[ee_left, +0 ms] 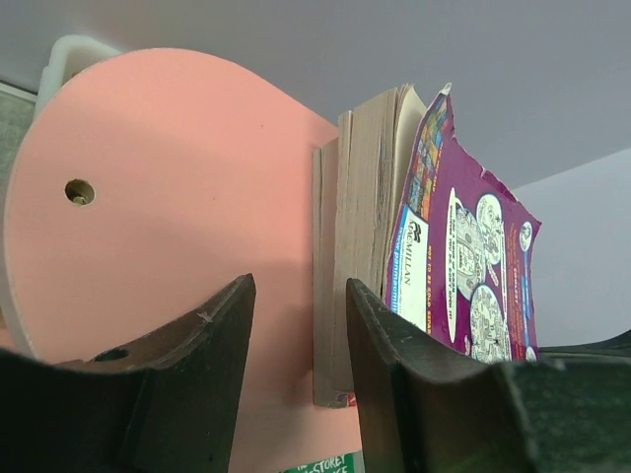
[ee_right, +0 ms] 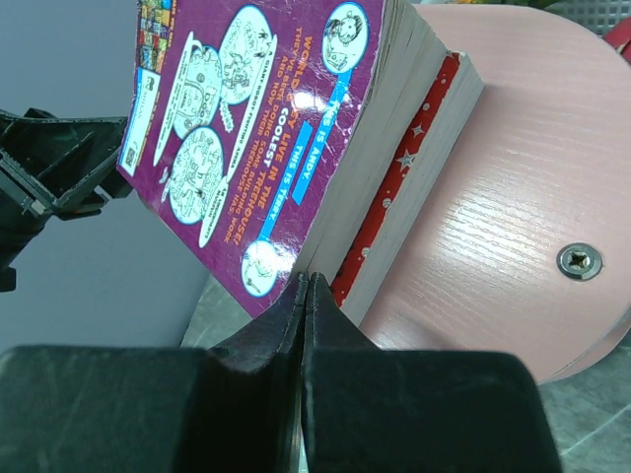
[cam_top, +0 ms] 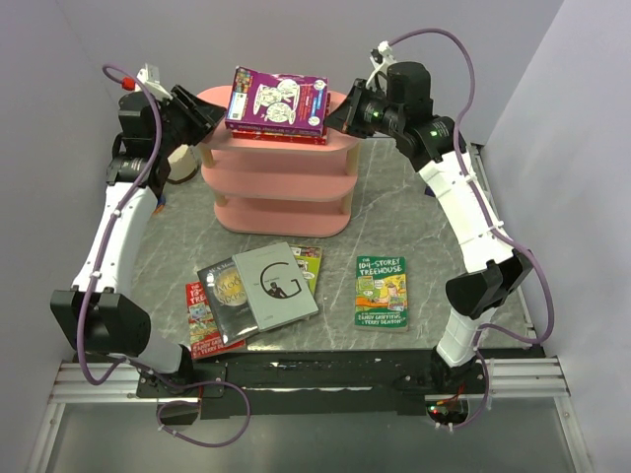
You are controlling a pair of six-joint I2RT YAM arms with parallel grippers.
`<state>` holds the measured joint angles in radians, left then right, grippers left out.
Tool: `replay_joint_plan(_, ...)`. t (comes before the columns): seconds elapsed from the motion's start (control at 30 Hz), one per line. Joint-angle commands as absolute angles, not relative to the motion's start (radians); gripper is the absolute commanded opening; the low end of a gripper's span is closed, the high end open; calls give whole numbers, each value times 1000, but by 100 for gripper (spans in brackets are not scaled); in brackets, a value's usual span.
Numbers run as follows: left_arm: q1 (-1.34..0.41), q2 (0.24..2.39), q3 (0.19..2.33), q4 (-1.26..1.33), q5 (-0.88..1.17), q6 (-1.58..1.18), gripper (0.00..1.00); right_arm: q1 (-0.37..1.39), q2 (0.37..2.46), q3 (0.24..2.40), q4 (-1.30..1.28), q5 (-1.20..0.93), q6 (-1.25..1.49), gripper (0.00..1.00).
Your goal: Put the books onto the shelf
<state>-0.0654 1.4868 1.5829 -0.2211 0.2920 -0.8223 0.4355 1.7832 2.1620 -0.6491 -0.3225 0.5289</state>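
You're looking at a robotics lab cell, not a home. Plain pale partition walls (cam_top: 39, 148) box the table in from 9 o'clock round through 12 to 3. The tabletop (cam_top: 394, 207) is a grey stone-patterned sheet. At 6 o'clock an aluminium rail (cam_top: 99, 379) carries the bases of the left arm (cam_top: 113, 241) and right arm (cam_top: 463, 197), with purple cables (cam_top: 209, 444) looping loose. The only homely things are a pink shelf (cam_top: 281, 192) at 12 o'clock and children's paperbacks (cam_top: 381, 291).

The shelf (cam_top: 281, 219) is plain pink, the purple book (cam_top: 277, 99) carries white cartoon ovals, the red book (ee_right: 396, 182) pale stars.
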Motion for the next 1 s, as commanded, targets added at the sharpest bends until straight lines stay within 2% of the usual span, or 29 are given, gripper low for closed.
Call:
replay_joint_plan(0.0,-103,1454,1572,-221,371,-808,49,443,1787,2209,-620,-325,522,0)
replay_joint_plan(0.47,-147,1413,1529,-212,362,-801,49,442,1792,2201,-620,-322,522,0)
replay_joint_plan(0.77,-144,1454,1609,-247,316,-788,58,452,1778,2178,-612,-330,528,0)
replay_joint_plan(0.97,-143,1499,1657,-261,318,-792,59,454,1770,2163,-612,-328,520,0)
